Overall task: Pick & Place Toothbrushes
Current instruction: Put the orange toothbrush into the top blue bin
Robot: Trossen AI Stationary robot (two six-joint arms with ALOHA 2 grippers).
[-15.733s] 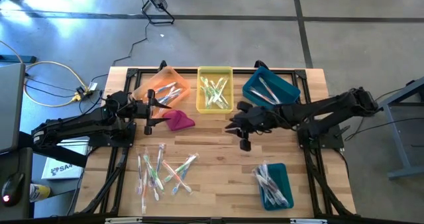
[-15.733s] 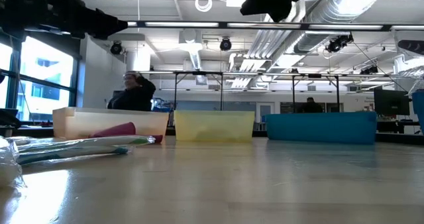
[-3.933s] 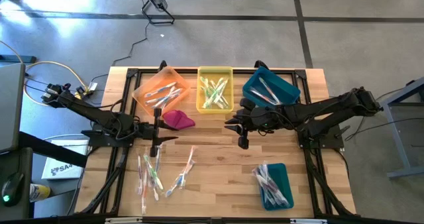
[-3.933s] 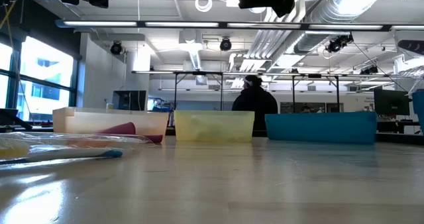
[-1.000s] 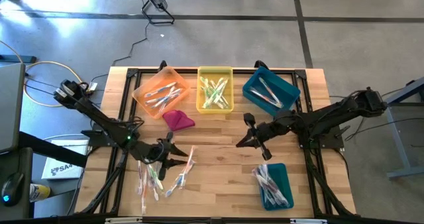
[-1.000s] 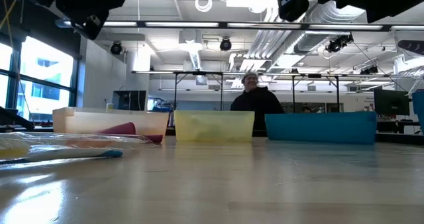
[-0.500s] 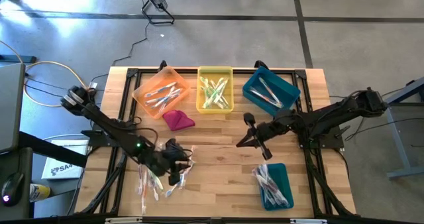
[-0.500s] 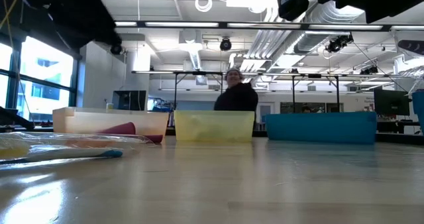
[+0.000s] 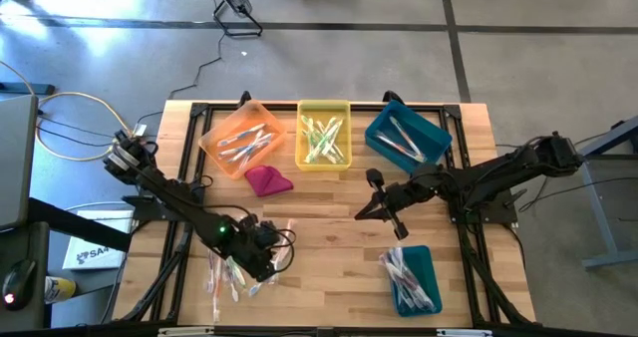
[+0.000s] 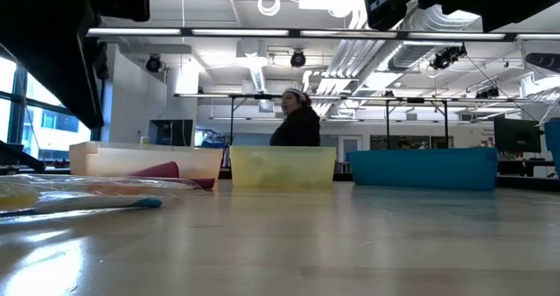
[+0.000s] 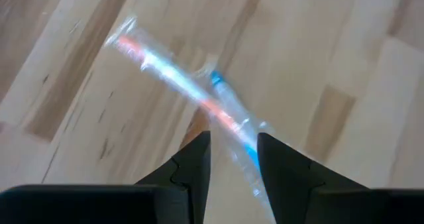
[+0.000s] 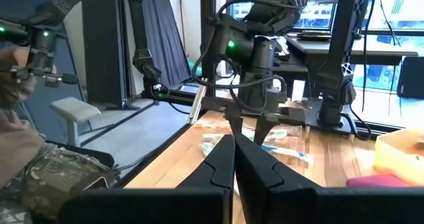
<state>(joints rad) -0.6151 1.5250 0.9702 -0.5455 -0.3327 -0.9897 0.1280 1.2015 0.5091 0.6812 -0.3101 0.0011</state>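
Several wrapped toothbrushes (image 9: 225, 271) lie loose on the wood near the table's near-left edge, also seen in the low view (image 10: 83, 201). My left gripper (image 9: 267, 256) hangs low over them, open. In its wrist view my left gripper (image 11: 234, 142) has one finger on each side of two crossed wrapped toothbrushes, an orange one (image 11: 173, 71) and a blue one (image 11: 221, 89); I cannot tell whether it touches them. My right gripper (image 9: 374, 213) waits shut above the table's middle; its wrist view (image 12: 234, 148) shows the fingers closed together.
An orange bin (image 9: 242, 138), a yellow bin (image 9: 324, 133) and a teal bin (image 9: 407, 138) line the far edge, each holding toothbrushes. A second teal bin (image 9: 414, 277) with toothbrushes sits near right. A magenta cloth lump (image 9: 267, 180) lies before the orange bin. A person (image 10: 297, 125) stands behind the table.
My left gripper has moved toward the near edge and a little to the right, coming down over the loose toothbrushes. My right arm has moved a little. The person behind the table is now further to the right.
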